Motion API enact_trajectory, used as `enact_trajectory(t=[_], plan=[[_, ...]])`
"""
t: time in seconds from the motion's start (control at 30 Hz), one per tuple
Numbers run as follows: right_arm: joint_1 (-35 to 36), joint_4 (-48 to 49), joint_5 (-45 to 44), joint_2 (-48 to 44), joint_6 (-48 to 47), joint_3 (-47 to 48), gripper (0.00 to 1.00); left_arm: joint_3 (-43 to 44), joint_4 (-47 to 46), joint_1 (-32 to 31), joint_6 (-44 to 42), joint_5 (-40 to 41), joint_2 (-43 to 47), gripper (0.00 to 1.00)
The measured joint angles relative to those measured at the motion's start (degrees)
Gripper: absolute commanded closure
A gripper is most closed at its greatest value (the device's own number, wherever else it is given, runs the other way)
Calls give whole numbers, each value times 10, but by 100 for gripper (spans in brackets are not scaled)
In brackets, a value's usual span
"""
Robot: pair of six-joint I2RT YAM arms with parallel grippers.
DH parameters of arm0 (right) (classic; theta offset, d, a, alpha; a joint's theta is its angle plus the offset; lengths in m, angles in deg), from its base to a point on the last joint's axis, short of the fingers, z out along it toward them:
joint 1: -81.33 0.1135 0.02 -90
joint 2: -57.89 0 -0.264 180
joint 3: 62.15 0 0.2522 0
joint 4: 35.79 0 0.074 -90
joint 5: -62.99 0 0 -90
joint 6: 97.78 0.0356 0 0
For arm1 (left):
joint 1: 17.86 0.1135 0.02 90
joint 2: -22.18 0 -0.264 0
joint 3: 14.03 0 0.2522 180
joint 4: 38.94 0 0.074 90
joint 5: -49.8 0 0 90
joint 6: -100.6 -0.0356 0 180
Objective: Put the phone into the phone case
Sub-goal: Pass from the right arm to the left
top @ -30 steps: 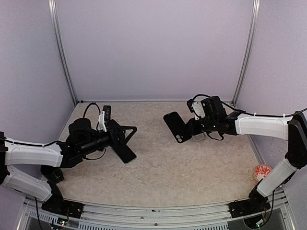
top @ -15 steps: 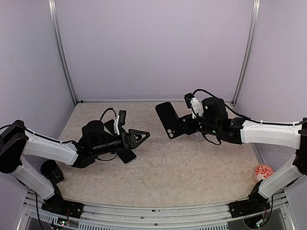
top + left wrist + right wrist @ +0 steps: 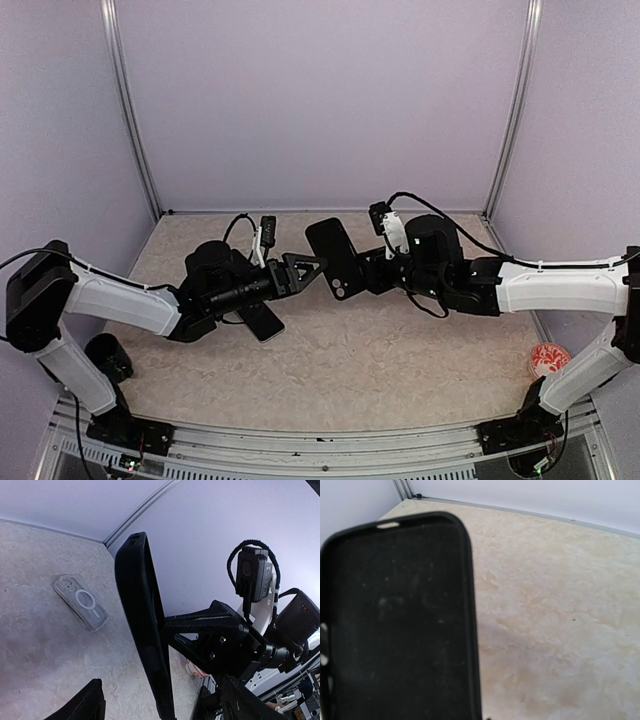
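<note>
- Two small items sit nearest on the table [image 3: 400, 370]: a dark round obj [image 3: 105, 352] by the left arm's base, a red-and-white disc [image 3: 547, 358] near the right edge. Can't tell if either holds anything.
- Phone lies flat on the table, under the left arm's forearm, screen side not readable.
- Left gripper [image 3: 308, 270] hangs mid-table, pointing right. Jaws spread wide, nothing gripped; in wrist view its fingers [image 3: 92, 705] stand either side of the black case's lower edge, apart from it.
- Empty black phone [image 3: 333, 258] case is up in the air btwn the two arms, tilted, camera holes facing the top cam.
- Right gripper [image 3: 367, 270] is clamped tight on that black case's right side.
- Another phone case [image 3: 81, 602] is hidden behind the right arm in top view. Left wrist view shows it flat on the table near the far wall, well apart from the phone and the black case, white ring up, table pattern showing thru; phone not in it.
</note>
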Motion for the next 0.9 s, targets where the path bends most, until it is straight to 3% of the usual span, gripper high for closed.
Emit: enact_trajectory(t=[0.1, 0.57, 0.67, 0.9], plan=[[10, 3, -11, 2, 0, 0, 100, 12, 2, 0, 0, 10, -2, 29], [48, 10, -40, 23, 0, -3, 100, 24, -2, 0, 25, 9, -42, 77], [50, 11, -43, 23, 0, -3, 100, 24, -6, 0, 27, 9, -44, 83], [53, 12, -49, 23, 0, -6, 97, 24, -10, 0, 30, 5, -51, 86]])
